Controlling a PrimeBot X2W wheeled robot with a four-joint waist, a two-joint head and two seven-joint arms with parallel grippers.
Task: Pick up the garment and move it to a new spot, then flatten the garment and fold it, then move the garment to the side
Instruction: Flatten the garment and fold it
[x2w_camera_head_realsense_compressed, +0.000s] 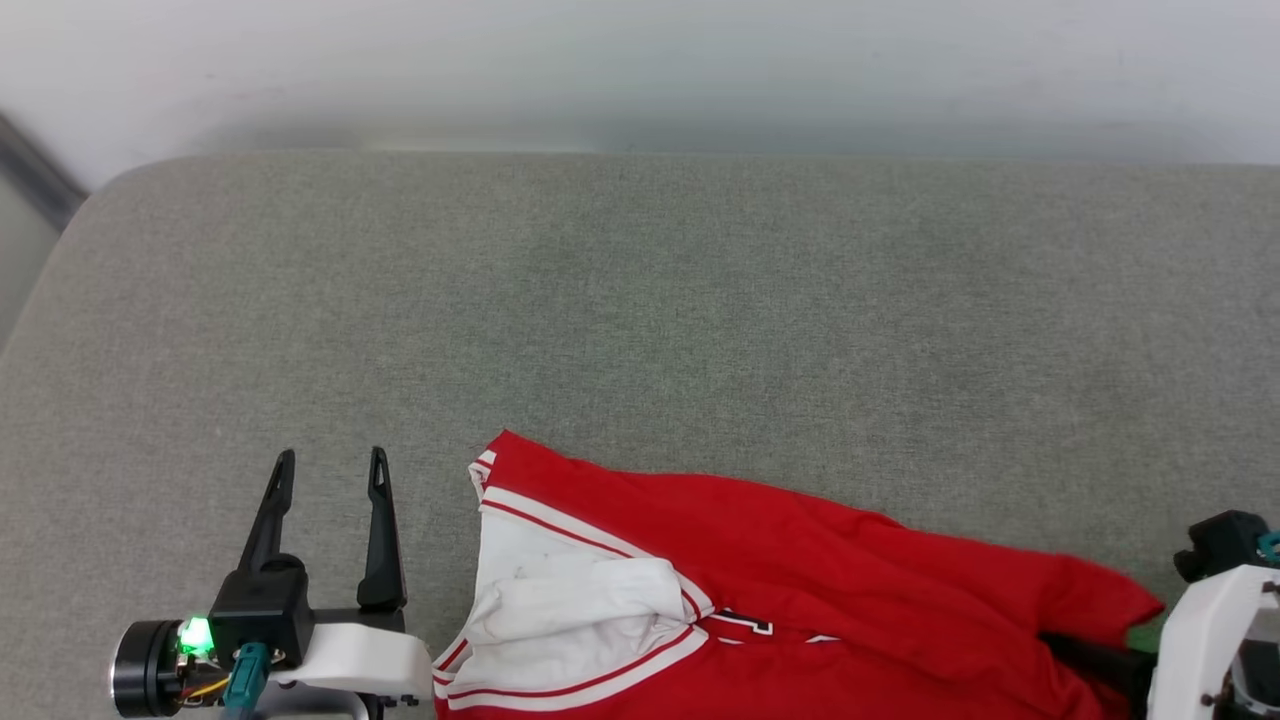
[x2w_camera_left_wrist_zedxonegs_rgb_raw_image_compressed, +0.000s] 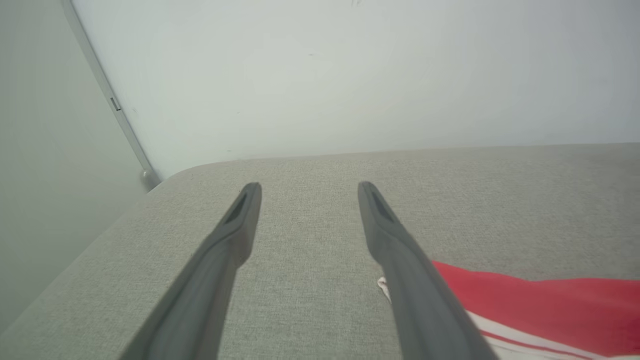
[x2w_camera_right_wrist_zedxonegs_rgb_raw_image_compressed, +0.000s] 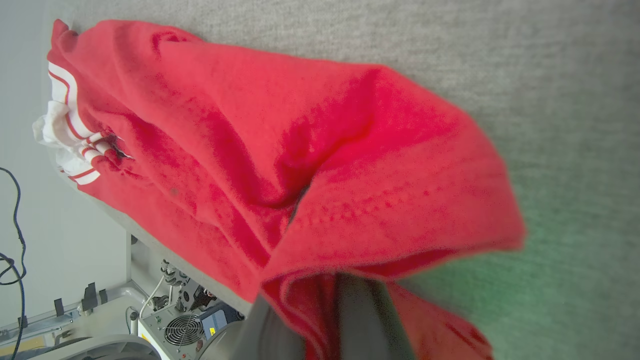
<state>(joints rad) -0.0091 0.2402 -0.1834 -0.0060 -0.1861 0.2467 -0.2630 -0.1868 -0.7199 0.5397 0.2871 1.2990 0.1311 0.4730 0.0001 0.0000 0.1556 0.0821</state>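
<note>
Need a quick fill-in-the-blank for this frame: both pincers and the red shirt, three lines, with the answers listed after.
1. The left pincer stands ____ beside the garment, holding nothing.
2. The right pincer is ____ on a red fold of the garment.
3. The garment lies on a ____ fabric cushion.
Missing words: open; shut; gray.
</note>
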